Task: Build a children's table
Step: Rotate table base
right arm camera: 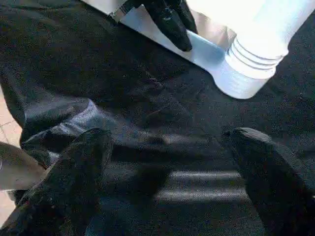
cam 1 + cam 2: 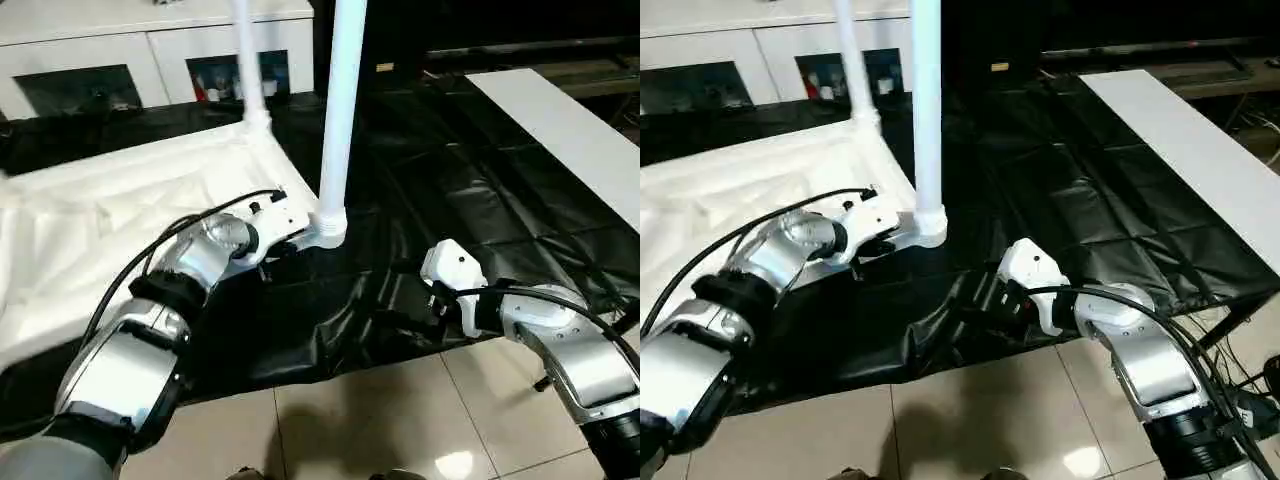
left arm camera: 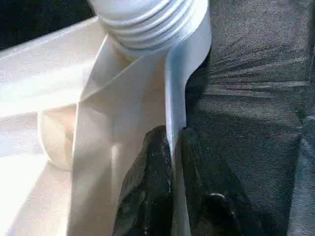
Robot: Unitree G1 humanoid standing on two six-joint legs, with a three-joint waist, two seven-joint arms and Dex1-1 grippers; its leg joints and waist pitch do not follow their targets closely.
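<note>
The white tabletop (image 2: 120,200) lies upside down on a black sheet. Two white legs stand upright in its corner sockets: the near leg (image 2: 340,110) in the socket (image 2: 330,228) at the front right corner, and a far leg (image 2: 248,60) behind it. My left gripper (image 3: 174,135) is shut on the tabletop's thin rim wall just beside the near socket; its black fingers (image 1: 172,19) also appear in the right wrist view. My right gripper (image 1: 167,140) hangs open over the sheet, a short way in front of the near leg's base (image 1: 256,54), holding nothing.
The black sheet (image 2: 430,180) covers a table and is crumpled along its front edge (image 2: 940,330). A white cabinet (image 2: 120,60) with glass fronts stands at the back. A long white board (image 2: 570,130) lies at the right. Beige tiles (image 2: 380,420) are nearest me.
</note>
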